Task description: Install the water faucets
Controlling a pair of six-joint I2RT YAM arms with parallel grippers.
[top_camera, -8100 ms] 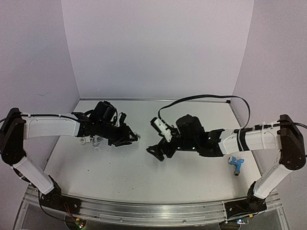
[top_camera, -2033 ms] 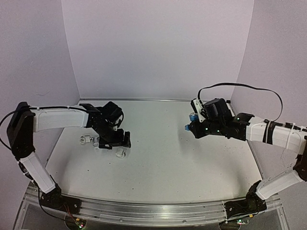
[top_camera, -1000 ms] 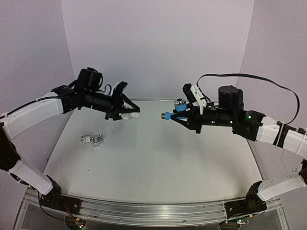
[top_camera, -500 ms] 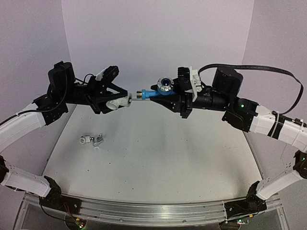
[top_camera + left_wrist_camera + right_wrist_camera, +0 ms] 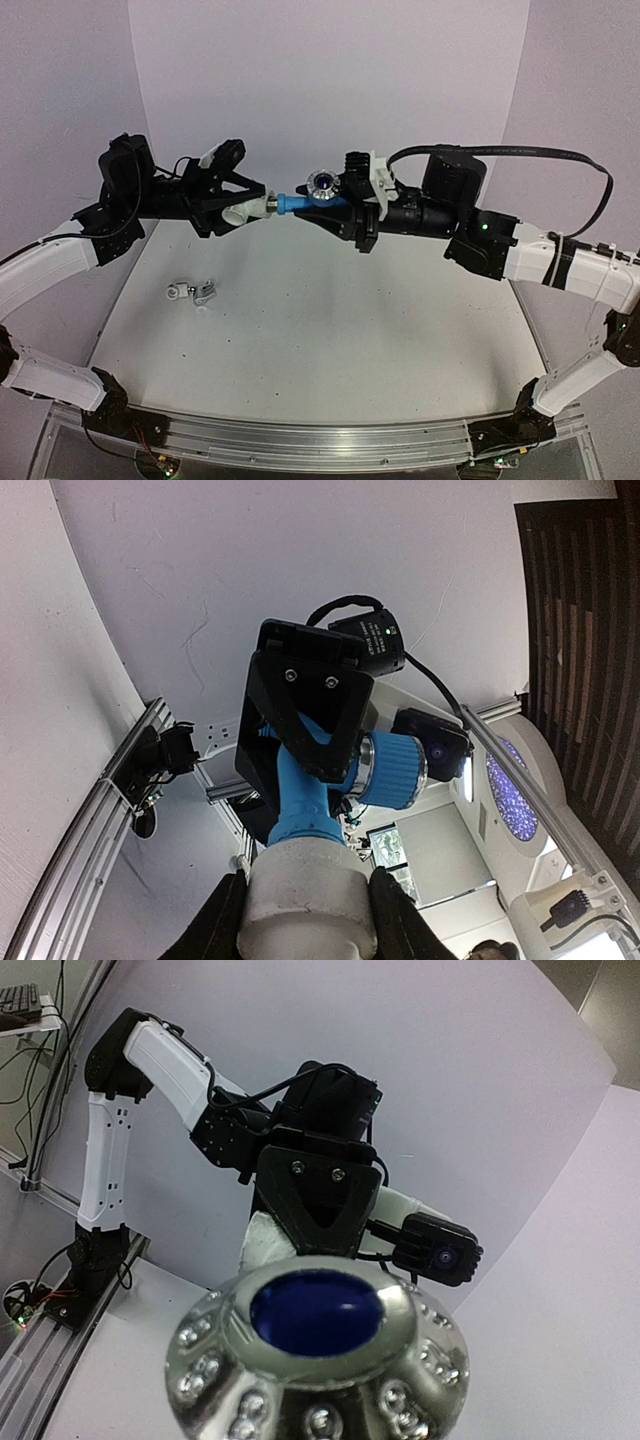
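Observation:
High above the table, my left gripper (image 5: 241, 211) is shut on a stubby white fitting (image 5: 240, 213). My right gripper (image 5: 345, 208) faces it, shut on the light blue water faucet (image 5: 297, 203), whose knob (image 5: 323, 183) points at the camera. The faucet's end meets the fitting's mouth. In the left wrist view the white fitting (image 5: 305, 900) sits between my fingers (image 5: 222, 920) with the blue faucet (image 5: 303, 805) entering it from above. The faucet's knob (image 5: 315, 1355) fills the right wrist view and hides my own fingers there. The silver water faucet (image 5: 205, 292) lies on the table at the left.
A small white piece (image 5: 176, 291) lies right beside the silver faucet. The white table (image 5: 330, 330) is walled by pale panels at the back and both sides. A black cable (image 5: 540, 155) arcs over the right arm.
Both arms have risen and come together. In the last half second the right gripper moved left, and the faucet's silver threaded end has reached the fitting's mouth.

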